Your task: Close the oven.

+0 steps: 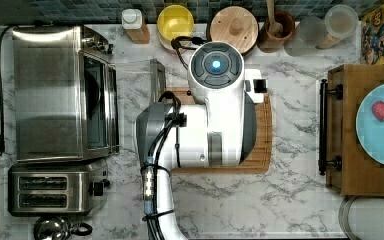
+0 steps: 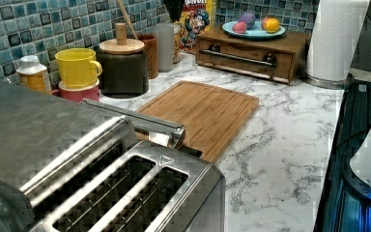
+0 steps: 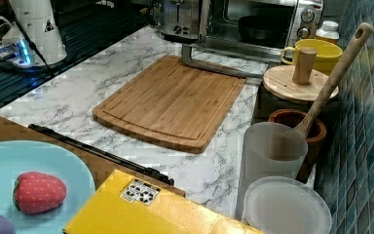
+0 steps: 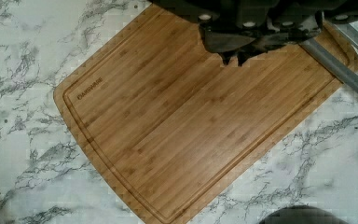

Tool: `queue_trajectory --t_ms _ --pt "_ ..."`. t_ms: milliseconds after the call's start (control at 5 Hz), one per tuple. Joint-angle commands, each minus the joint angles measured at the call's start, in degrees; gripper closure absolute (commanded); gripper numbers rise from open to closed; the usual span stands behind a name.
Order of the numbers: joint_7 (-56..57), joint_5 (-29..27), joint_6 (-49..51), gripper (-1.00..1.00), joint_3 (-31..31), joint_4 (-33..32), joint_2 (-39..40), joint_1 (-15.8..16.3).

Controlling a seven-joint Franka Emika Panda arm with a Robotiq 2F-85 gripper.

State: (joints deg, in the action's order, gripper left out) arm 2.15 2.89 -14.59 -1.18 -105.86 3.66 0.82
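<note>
End effector (image 4: 233, 59), fingertips pinched together and empty, hovers over the cutting board (image 4: 191, 126). At the top view's left, the oven (image 1: 60, 95) has its door (image 1: 140, 75) dropped open; a push glancing off the handle (image 3: 214, 66) could jolt the oven.

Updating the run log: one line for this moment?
oven: door open | gripper: shut, above cutting board | handle: untouched

We see the cutting board (image 1: 262, 130) mostly hidden under the arm in the top view, the oven (image 3: 258, 22) cut off by the right view's top edge, the gripper (image 4: 235, 58) fingertips too dark to tell apart, paper towel roll (image 2: 335, 36) cropped above.
</note>
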Motion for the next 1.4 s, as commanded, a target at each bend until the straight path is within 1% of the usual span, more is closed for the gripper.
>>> queue_trajectory --t_ms 200,400,600,800,1000,1200,1400 --pt "4.7 -1.4 -3.7 1.0 -0.7 -2.3 -0.7 -0.9" --pt "22.6 -11.5 -3.5 1.0 -1.7 -1.9 1.3 -3.4" --pt "34.3 -16.5 -10.3 1.0 -2.3 -5.7 1.5 -4.2" --pt "46.9 -23.8 -13.2 1.0 -2.5 -6.0 4.4 -5.5" --pt "57.1 -29.6 -13.6 1.0 -2.0 -5.1 6.9 -7.0" --pt "68.4 -36.3 -11.8 1.0 -0.8 -6.3 7.5 -9.0" --pt "73.8 -38.2 -12.3 1.0 0.3 -8.6 8.0 -8.0"
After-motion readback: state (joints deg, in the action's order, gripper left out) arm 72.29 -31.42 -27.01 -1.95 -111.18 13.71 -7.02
